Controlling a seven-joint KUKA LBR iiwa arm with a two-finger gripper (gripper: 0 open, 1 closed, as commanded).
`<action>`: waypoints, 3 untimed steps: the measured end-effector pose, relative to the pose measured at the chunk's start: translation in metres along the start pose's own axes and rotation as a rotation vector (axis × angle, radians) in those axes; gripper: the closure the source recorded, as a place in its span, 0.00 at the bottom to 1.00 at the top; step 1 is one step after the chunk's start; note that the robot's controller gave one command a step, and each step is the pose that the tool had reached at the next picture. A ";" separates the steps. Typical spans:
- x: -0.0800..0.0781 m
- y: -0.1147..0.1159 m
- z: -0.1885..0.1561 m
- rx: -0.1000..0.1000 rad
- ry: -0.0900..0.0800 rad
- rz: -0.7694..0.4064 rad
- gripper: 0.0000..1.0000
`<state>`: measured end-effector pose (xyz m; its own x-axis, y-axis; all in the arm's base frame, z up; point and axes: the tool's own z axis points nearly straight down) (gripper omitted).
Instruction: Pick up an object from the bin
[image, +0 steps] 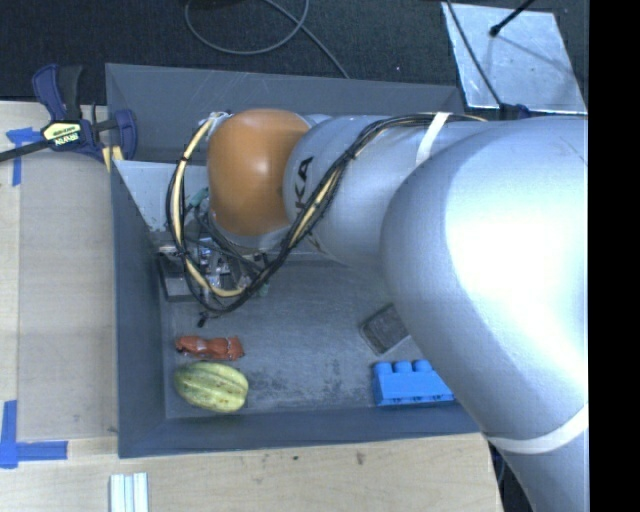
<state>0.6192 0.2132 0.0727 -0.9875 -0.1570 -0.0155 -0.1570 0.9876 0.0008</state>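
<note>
A grey metal bin (137, 330) seen from above, with a large silver robot arm (480, 260) reaching in from the right. An orange cover (255, 170) with looped cables sits on the wrist. Under it, the fingers (203, 285) hang in the bin's left part, close to the left wall.

Nearest to the fingers, just on their near-wall side, lies a small red toy (210, 347), long and low, shaped somewhat like a car. Beside that, one step farther from the fingers and close against the near wall, lies a green and yellow striped gourd (211, 386), oval and resting on its side.

Well to the right of the fingers lie a flat grey square piece (383, 328) and a blue building block (410, 383), both partly cut off by the arm.

The fingers are a dark tangle under the cover. Whether they are spread or closed, or grasp anything, cannot be told.
</note>
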 end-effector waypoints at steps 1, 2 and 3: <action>0.000 0.000 0.000 0.000 0.000 0.001 1.00; 0.000 0.000 -0.002 0.000 0.000 0.001 1.00; 0.003 0.000 -0.012 0.001 0.007 0.001 1.00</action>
<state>0.6165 0.2123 0.0849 -0.9877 -0.1559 -0.0088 -0.1559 0.9878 0.0002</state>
